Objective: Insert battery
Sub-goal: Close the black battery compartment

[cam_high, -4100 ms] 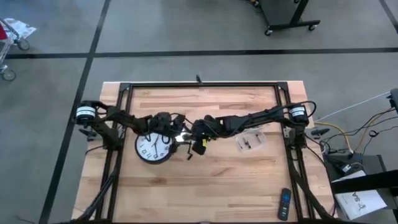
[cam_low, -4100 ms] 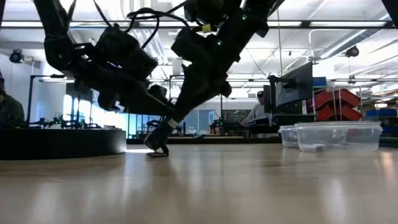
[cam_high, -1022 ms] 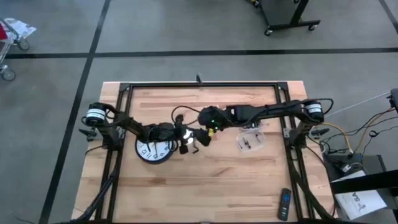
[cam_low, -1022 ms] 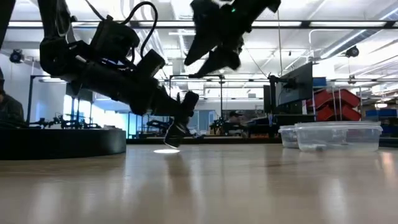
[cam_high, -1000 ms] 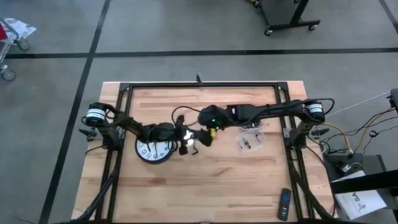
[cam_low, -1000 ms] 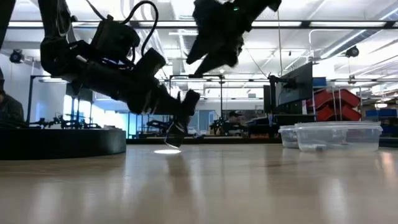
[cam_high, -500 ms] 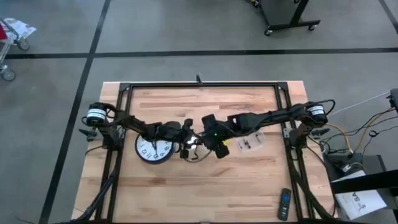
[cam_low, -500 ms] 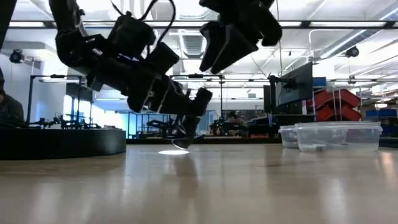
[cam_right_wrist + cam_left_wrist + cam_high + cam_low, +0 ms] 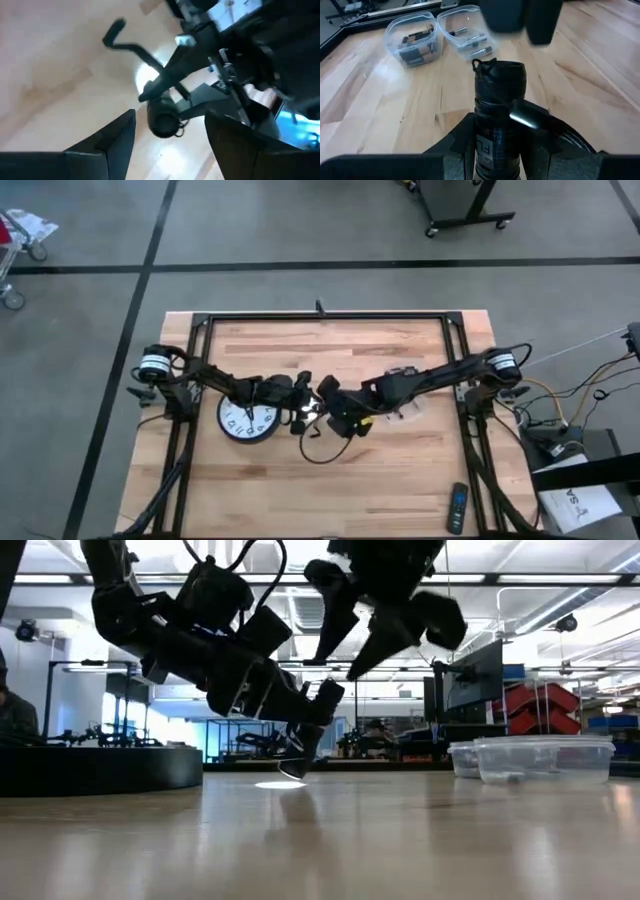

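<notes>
The left tool [image 9: 495, 145] is clamped on a black flashlight [image 9: 498, 95], holding it by the body with the capped tail end sticking out past the fingers [image 9: 462, 135]. In the high view that left tool [image 9: 300, 412] sits near the middle of the tabletop [image 9: 330, 480], just right of the wall clock [image 9: 245, 418] lying face up. The low view shows the flashlight [image 9: 300, 755] tilted nose-down, its tip just above a bright patch on the wood.

The right tool [image 9: 170, 130] has its fingers [image 9: 117, 135] spread wide with nothing between them, looking down at the flashlight [image 9: 162, 117] and the left arm holding it. From above, the right tool [image 9: 345, 420] is just beside the left one, nearly touching it; in the low view it hangs above and to the right of the flashlight, jaws apart.

Batteries: I can see them in two clear tubs [image 9: 437, 35] beyond the flashlight in the left wrist view, one tub [image 9: 412, 37] with dark and copper cells, the other [image 9: 470, 30] with a few silvery ones. In the high view the tubs [image 9: 405, 405] are partly under the right arm. Can't tell if any battery is in the flashlight already.

A remote [image 9: 456, 507] lies near the tabletop's right front corner.
</notes>
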Robot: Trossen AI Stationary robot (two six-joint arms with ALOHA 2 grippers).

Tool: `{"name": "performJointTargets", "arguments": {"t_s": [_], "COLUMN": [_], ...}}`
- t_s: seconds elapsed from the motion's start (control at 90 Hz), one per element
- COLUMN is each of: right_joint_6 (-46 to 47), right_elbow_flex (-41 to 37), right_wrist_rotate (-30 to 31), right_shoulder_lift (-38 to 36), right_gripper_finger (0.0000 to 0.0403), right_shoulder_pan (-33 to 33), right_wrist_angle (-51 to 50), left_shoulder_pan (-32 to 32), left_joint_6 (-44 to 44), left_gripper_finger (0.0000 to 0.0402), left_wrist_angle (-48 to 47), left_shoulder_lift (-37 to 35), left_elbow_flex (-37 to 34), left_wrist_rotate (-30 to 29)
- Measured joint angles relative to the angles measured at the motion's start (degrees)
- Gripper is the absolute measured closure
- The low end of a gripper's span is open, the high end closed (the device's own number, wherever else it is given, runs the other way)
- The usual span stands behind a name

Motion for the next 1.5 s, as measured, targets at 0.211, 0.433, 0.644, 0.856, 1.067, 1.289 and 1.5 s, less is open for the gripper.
{"name": "performJointTargets", "arguments": {"t_s": [0.211, 0.433, 0.644, 0.856, 1.067, 1.289, 1.5], "right_joint_6": [-3.95, -3.98, -4.76, -5.92, -4.73, 1.2, 9.55], "right_elbow_flex": [-0.02, -0.02, -0.02, -0.02, -0.02, -0.02, -0.02], "right_wrist_rotate": [1.99, 2.33, 2.25, 1.73, 1.85, 1.7, 1.75], "right_shoulder_lift": [2.05, 2.05, 2.05, 2.93, 3.95, 3.95, 4.76], "right_gripper_finger": [0.0205, 0.0223, 0.025, 0.0275, 0.0295, 0.0299, 0.0307], "right_shoulder_pan": [0.0, -0.32, -1.0, -1.43, -1.42, -1.42, -1.4], "right_wrist_angle": [-0.25, -0.11, 0.35, 0.93, 1.31, 1.71, 1.98], "left_shoulder_pan": [0.0, 0.0, 0.0, 0.0, -0.02, 0.0, -0.01], "left_joint_6": [0.0, 0.0, 0.0, 0.0, 0.0, 0.0, 0.04], "left_gripper_finger": [0.0309, 0.0309, 0.0309, 0.0309, 0.0309, 0.0309, 0.0309], "left_wrist_angle": [-0.04, -0.42, -0.42, -0.44, -1.01, -0.98, -1.03], "left_shoulder_lift": [0.0, 0.0, 0.0, 0.0, 0.09, 0.09, 0.09], "left_elbow_flex": [-0.04, -0.09, -0.09, -0.11, -0.15, -0.15, -0.2], "left_wrist_rotate": [0.0, 0.02, 0.04, 0.04, 0.11, 0.13, -0.17]}}
